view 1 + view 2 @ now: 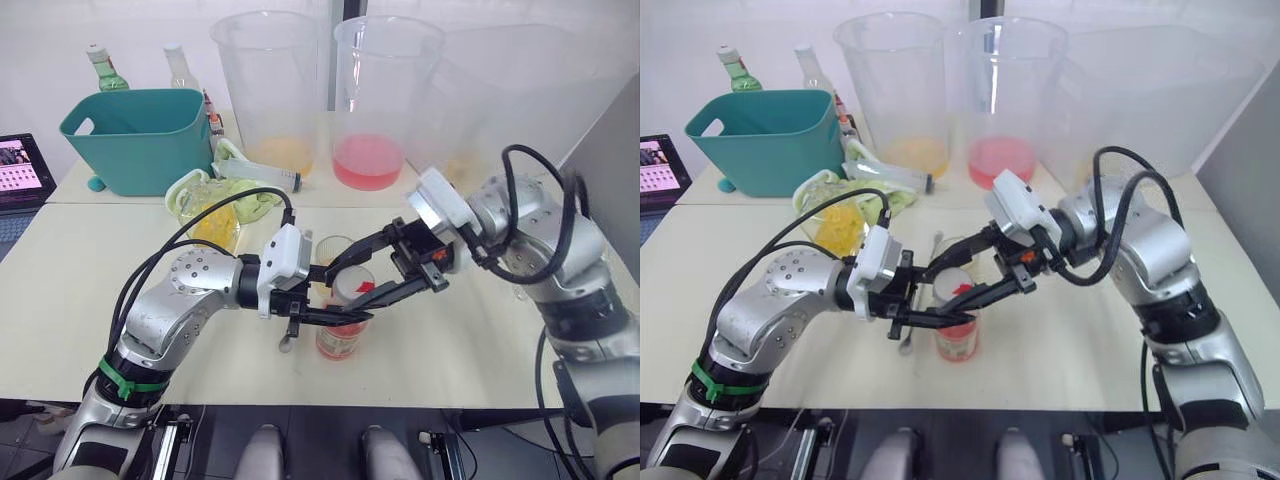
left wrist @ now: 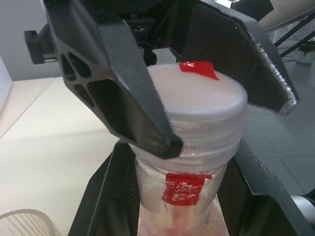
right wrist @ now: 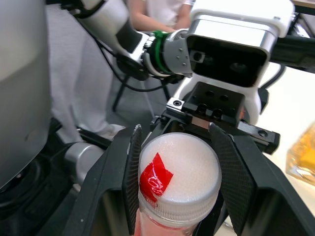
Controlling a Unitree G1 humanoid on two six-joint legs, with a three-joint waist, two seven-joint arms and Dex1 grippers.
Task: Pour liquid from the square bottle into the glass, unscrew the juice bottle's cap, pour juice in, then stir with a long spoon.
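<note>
Juice bottle (image 1: 341,335) stands upright on the worktop (image 1: 60,280) beside the glass (image 1: 331,250). Left claw (image 1: 345,318) grips its neck; right claw (image 1: 360,282) clamps the cap (image 3: 178,179), apparently tightly.

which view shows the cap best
The right wrist view: the cap faces the camera, red mark up, clamped by the right tool. The left wrist view shows its side; the eye views show it small among the fingers.
</note>
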